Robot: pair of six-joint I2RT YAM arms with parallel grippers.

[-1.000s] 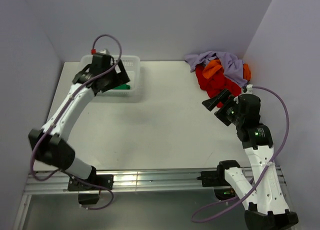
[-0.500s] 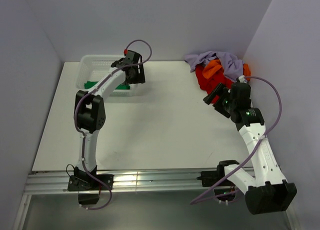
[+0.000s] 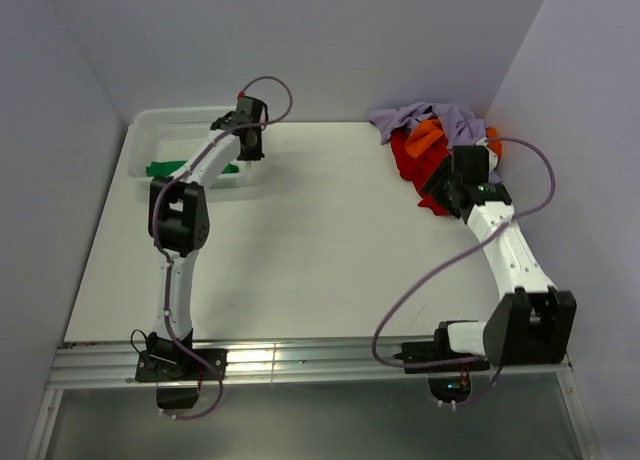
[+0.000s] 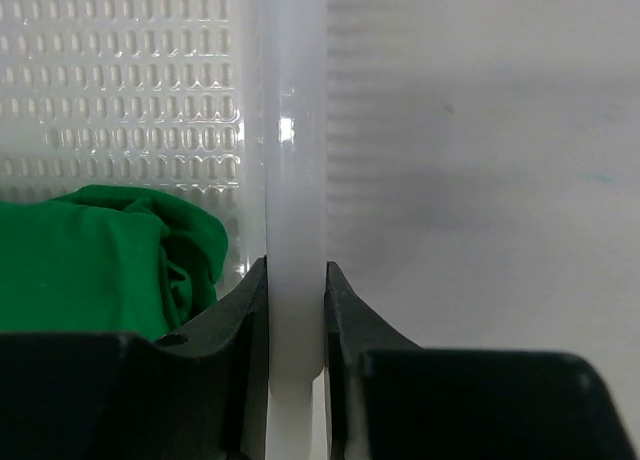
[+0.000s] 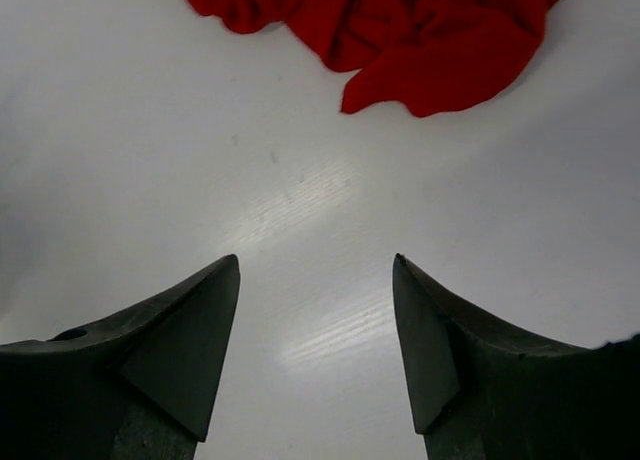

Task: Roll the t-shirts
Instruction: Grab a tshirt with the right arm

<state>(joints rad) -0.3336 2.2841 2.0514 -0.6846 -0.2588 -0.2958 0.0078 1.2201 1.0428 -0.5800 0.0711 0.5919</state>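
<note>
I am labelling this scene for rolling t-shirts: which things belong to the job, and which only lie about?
Job: red t-shirt, orange t-shirt, lavender t-shirt, green t-shirt.
Not the job: white mesh basket, table.

A plain bright red is seen on the red t-shirt (image 5: 400,20), a plain orange on the orange t-shirt (image 3: 428,133) and a pale lavender on the lavender t-shirt (image 3: 445,117). The green t-shirt (image 4: 90,255) is shown in solid green. The basket (image 4: 295,130) is seen as translucent white plastic, patterned with rows of small slots. The desk (image 3: 320,230) is finished in white. The left end effector (image 4: 295,280) and right end effector (image 5: 315,270) are coloured black.
</note>
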